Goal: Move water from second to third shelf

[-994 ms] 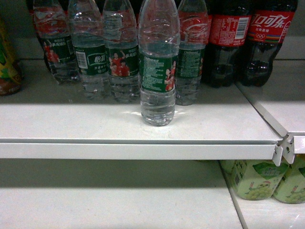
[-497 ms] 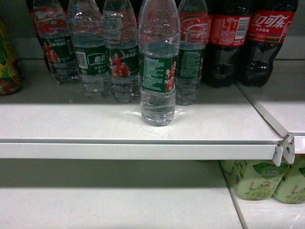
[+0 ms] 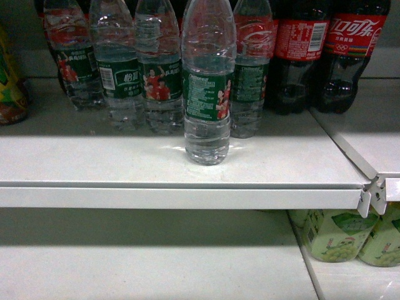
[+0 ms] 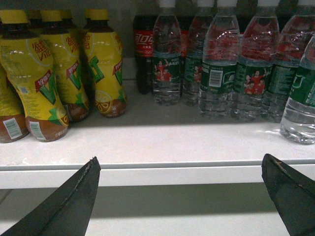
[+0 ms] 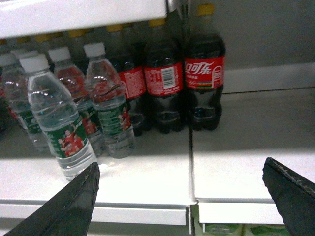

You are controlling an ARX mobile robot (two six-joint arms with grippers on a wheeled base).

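Shelving of white painted metal (image 3: 187, 169) fills the head view, and going from left to right along it the left wrist view shows yellow-labelled bottles of dark tea with yellow caps (image 4: 59, 73) at the far left. Next comes a row of clear ribbed water bottles with dark green labels (image 3: 119, 78), standing toward the back. In front of that row, alone and upright near the shelf's front edge, stands the water (image 3: 207, 87), a clear ribbed plastic bottle with a dark green wrap label bearing red-shirted figures and white text; the right wrist view shows its white cap. To its right stand dark cola bottles with red labels (image 3: 350, 50), reaching onto the adjoining shelf panel. Below, on the lower shelf at right, sit pale green labelled bottles (image 3: 331, 234).

The left gripper (image 4: 182, 196) hangs in front of the shelf edge with its dark fingers (image 4: 74, 201) spread wide, holding nothing. The right gripper (image 5: 187, 196) is likewise spread wide and empty, with the water just beyond its left finger (image 5: 74, 201).
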